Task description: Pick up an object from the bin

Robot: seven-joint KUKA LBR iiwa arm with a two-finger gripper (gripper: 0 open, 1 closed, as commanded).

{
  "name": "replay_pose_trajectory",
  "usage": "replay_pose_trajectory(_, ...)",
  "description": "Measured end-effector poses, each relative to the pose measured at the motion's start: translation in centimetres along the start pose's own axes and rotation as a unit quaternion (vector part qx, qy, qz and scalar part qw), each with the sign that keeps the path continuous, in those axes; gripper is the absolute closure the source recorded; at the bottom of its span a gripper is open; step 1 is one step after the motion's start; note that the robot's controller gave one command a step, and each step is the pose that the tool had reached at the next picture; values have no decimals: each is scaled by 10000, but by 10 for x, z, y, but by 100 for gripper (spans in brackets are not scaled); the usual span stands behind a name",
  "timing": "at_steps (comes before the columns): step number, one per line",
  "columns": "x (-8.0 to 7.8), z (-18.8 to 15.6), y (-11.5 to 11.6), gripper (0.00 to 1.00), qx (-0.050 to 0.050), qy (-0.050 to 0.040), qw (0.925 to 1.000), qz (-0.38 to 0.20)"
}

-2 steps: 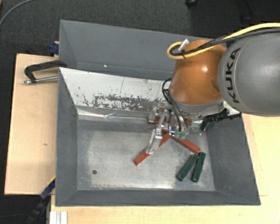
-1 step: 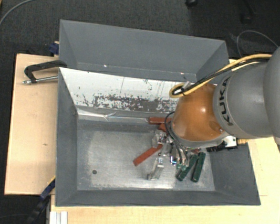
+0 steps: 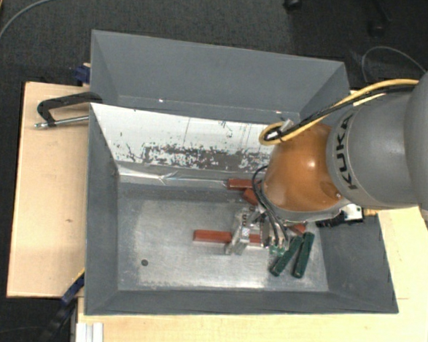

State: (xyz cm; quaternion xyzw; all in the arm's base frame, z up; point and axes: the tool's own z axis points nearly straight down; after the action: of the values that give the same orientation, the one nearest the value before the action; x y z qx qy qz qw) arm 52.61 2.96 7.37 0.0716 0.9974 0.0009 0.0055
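The gripper (image 3: pixel 242 236) hides the right end of the red-brown bar (image 3: pixel 209 236) mid-bin.

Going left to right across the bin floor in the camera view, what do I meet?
red-brown flat bar → tool, at the bar's right end → pair of dark green sticks lying side by side

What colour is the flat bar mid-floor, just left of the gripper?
Reddish-brown; the bar shows best in the camera view.
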Motion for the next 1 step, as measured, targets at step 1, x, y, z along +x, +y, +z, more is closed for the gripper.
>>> replay_pose_trajectory(1,-10,-90,15,100,-8,20,9776,-2106)
